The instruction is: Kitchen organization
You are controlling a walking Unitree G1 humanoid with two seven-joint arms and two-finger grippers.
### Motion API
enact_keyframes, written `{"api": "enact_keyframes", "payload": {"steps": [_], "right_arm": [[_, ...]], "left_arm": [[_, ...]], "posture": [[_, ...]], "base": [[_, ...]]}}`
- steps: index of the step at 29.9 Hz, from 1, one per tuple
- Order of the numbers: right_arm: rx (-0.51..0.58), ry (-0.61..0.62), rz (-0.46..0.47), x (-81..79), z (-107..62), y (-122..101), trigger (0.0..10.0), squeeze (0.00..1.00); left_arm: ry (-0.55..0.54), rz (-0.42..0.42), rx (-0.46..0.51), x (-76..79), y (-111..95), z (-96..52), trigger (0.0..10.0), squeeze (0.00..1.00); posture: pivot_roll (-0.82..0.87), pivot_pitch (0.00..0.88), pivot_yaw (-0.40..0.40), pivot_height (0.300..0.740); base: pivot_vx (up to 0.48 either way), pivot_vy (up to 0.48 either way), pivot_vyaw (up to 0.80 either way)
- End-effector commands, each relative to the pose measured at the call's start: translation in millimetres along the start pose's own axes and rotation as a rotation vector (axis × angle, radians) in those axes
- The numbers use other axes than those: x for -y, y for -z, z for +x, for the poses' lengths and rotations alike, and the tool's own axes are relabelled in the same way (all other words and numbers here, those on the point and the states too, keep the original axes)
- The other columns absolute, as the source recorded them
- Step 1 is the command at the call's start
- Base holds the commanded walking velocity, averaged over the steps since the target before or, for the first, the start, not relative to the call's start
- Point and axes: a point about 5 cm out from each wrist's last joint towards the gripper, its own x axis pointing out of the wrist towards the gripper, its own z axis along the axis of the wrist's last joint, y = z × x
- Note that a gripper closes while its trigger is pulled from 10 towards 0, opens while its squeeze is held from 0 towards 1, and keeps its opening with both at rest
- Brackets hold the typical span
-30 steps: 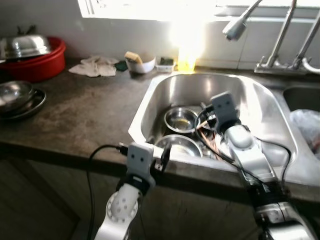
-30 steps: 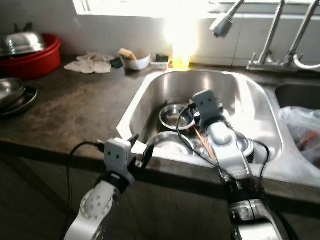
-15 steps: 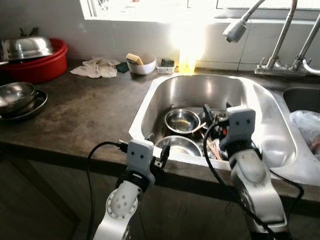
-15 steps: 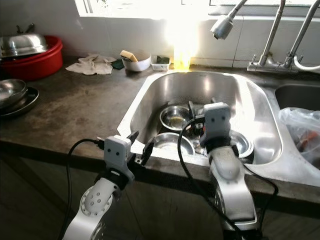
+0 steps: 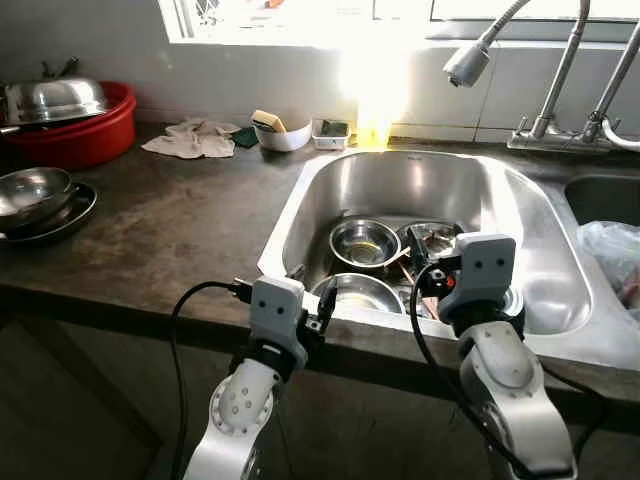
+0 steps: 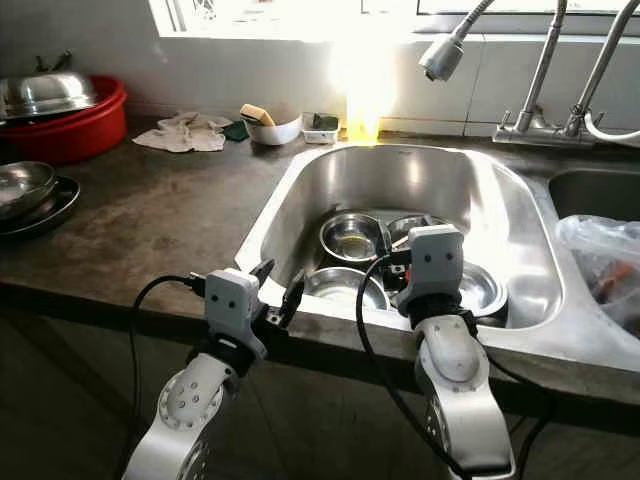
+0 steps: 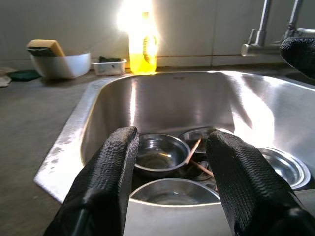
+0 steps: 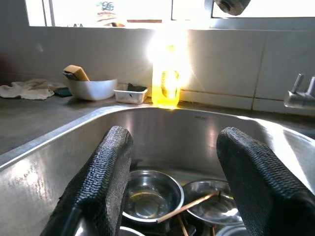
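We judge that we are at the reaching stage of the kitchen tidy-up: the dishes wait in the sink (image 5: 300, 195) and nothing is in hand. Several steel bowls sit on the sink floor, with the far bowl (image 5: 364, 242) behind the near bowl (image 5: 358, 292), another shallow dish (image 8: 211, 197) beside them, and thin wooden chopsticks (image 8: 186, 205) lying across the rims.

Our right gripper (image 8: 174, 189) hovers above the front of the basin, its fingers spread wide and empty, looking down over the bowls toward the yellow soap bottle (image 8: 166, 78) on the back ledge. Our left gripper (image 7: 172, 187) sits at the front rim of the sink, also spread open and holding nothing, aimed across the near bowl.

The next move probably calls for lowering one gripper into the basin and closing its fingers over a bowl rim; the chopsticks may slide as a bowl lifts, so we would pick a rim clear of them. The dark tabletop (image 5: 170, 240) to our left offers a place to set a bowl down
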Motion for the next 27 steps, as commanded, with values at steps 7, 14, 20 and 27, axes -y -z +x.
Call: {"api": "enact_keyframes", "payload": {"steps": [7,14,20,27], "right_arm": [[0.015,-0.012,0.039,-6.2,2.4,-6.8,10.0,0.0],[0.018,-0.014,0.049,-7.7,3.8,-8.3,10.0,0.0],[0.02,-0.022,0.053,-9.2,4.7,-9.4,10.0,0.0],[0.023,-0.033,0.054,-11.4,6.0,-10.8,10.0,0.0]], "left_arm": [[0.003,0.007,-0.014,-2.6,1.2,-0.7,10.0,0.0],[0.007,0.008,-0.016,-2.4,1.6,-0.8,10.0,0.0],[0.011,0.009,-0.018,-1.9,1.9,-0.7,10.0,0.0],[0.013,0.009,-0.022,-1.5,2.4,-1.1,10.0,0.0]], "posture": [[0.07,0.022,0.021,0.74],[0.07,0.024,0.024,0.74],[0.08,0.023,0.023,0.74],[0.08,0.023,0.019,0.74]], "base": [[0.0,0.418,0.31],[0.0,0.439,0.0],[0.0,0.439,0.0],[0.0,0.438,0.0]]}}
